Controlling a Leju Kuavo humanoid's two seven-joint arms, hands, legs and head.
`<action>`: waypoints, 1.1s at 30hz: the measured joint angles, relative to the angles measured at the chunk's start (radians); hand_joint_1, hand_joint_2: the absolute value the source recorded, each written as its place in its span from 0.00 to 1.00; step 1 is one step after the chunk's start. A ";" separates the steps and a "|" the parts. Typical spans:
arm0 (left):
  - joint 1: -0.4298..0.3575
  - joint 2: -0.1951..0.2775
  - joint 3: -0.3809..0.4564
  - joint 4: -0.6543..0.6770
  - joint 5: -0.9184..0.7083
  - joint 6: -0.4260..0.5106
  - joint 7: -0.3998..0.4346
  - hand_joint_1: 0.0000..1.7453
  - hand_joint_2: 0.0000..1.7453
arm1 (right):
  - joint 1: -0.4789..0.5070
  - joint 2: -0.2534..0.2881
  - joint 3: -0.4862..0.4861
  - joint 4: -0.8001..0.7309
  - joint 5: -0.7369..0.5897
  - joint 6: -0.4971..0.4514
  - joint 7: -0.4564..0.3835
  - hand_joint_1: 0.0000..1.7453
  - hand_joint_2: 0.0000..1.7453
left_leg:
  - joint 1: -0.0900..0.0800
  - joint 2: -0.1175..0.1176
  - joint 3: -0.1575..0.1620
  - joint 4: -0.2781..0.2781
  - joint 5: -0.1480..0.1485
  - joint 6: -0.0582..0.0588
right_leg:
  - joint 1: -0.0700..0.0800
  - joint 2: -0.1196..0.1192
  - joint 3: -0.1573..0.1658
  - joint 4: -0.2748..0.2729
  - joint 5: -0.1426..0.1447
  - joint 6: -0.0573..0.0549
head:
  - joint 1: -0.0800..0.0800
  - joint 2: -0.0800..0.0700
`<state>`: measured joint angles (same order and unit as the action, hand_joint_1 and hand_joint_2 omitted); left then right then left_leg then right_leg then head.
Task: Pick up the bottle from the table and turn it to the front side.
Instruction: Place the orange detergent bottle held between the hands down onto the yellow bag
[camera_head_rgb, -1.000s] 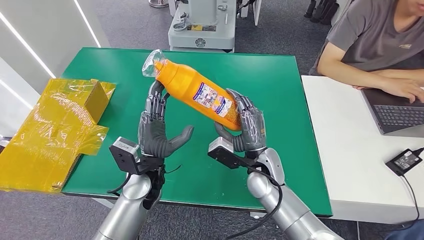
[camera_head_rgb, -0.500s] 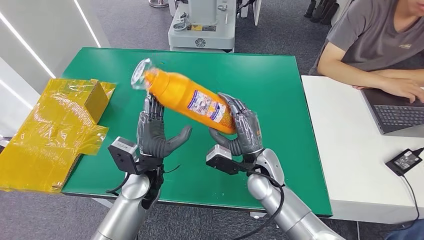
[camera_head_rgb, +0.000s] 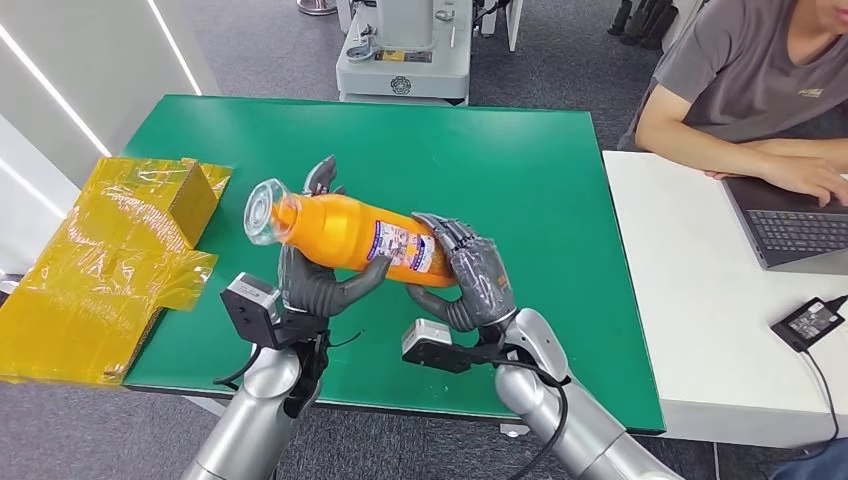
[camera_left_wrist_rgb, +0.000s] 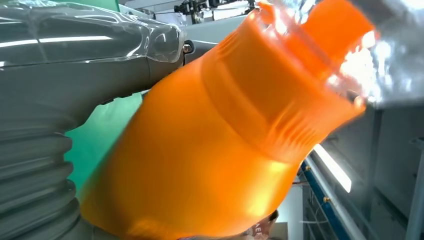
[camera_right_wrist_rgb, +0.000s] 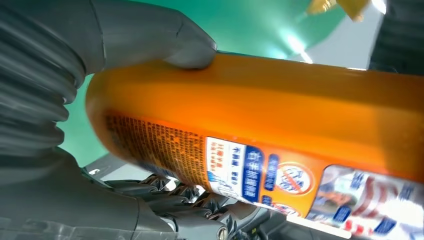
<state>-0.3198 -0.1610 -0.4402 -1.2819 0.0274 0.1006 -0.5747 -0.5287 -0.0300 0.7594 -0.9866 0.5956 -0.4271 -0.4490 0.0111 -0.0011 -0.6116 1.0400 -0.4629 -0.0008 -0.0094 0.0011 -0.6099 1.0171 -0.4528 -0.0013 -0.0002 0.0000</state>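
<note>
The green-topped bench (camera_head_rgb: 560, 170) carries nothing under the bottle; beside its right edge stands a white bench (camera_head_rgb: 700, 330) where a person in a grey T-shirt (camera_head_rgb: 745, 75) works at a dark laptop (camera_head_rgb: 795, 225). Crumpled yellow plastic wrapping (camera_head_rgb: 95, 265) hangs over the green bench's left edge. The orange plastic bottle with a printed label (camera_head_rgb: 365, 235) is held in the air above the near half of the green bench, lying almost level, its clear-wrapped cap (camera_head_rgb: 262, 212) toward the left edge. The right hand (camera_head_rgb: 465, 280) grips the bottle's base end, fingers wrapped over it. The left hand (camera_head_rgb: 315, 280) cradles the neck end, thumb across the front of the body and fingers behind.
</note>
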 joint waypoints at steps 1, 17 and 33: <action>0.003 0.000 0.000 0.000 -0.003 -0.003 0.001 0.00 1.00 | 0.003 -0.004 0.001 -0.001 0.007 0.010 0.003 1.00 1.00 | 0.000 0.000 0.000 0.000 0.000 0.000 | 0.000 0.000 0.000 0.000 0.000 0.000 | 0.000 0.000; 0.021 0.000 0.000 -0.027 -0.012 -0.007 0.010 0.00 1.00 | 0.009 -0.035 0.004 0.023 0.033 0.090 0.051 1.00 1.00 | 0.000 0.000 0.000 0.000 0.000 0.000 | 0.000 0.000 0.000 0.000 0.000 0.000 | 0.000 0.000; 0.040 0.000 0.000 -0.045 -0.019 -0.009 0.013 1.00 1.00 | 0.025 -0.041 0.004 0.022 0.044 0.090 0.069 1.00 1.00 | 0.000 0.000 0.000 0.000 0.000 0.000 | 0.000 0.000 0.000 0.000 0.000 0.000 | 0.000 0.000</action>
<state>-0.2802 -0.1610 -0.4402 -1.3268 0.0086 0.0918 -0.5615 -0.5040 -0.0708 0.7637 -0.9649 0.6396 -0.3372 -0.3797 0.0111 -0.0011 -0.6116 1.0400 -0.4629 -0.0008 -0.0093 0.0010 -0.6099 1.0172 -0.4528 -0.0012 -0.0004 0.0000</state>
